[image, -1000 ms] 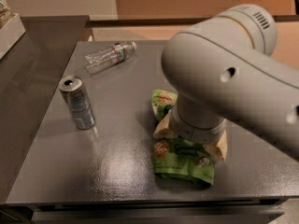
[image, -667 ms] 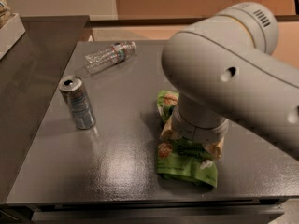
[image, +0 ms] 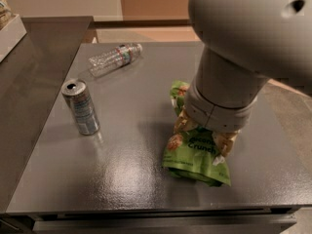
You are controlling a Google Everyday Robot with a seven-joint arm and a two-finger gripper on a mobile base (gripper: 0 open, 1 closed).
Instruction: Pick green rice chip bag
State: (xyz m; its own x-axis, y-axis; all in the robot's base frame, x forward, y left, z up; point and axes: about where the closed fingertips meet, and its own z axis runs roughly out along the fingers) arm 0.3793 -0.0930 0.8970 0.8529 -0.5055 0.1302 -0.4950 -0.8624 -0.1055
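Observation:
The green rice chip bag [image: 195,152] is held crumpled in my gripper, just above the dark grey table [image: 122,174], right of centre, with "Coconut Crunch" readable on its near half. My gripper [image: 210,125] is at the end of the thick grey arm [image: 243,38], which comes down from the upper right. It sits right on the middle of the bag, hidden under the wrist. The bag bunches up around it. The bag's far end [image: 178,89] sticks out behind the wrist, and its near end hangs just above the table.
A silver drink can [image: 81,107] stands upright on the left part of the table. A clear plastic water bottle [image: 115,58] lies on its side at the back. A lower grey counter [image: 29,72] adjoins on the left. The table's front edge is close below the bag.
The arm has shifted up and to the right in view. The bag is more bunched under the wrist, and its near end has moved slightly right. Can and bottle have not moved.

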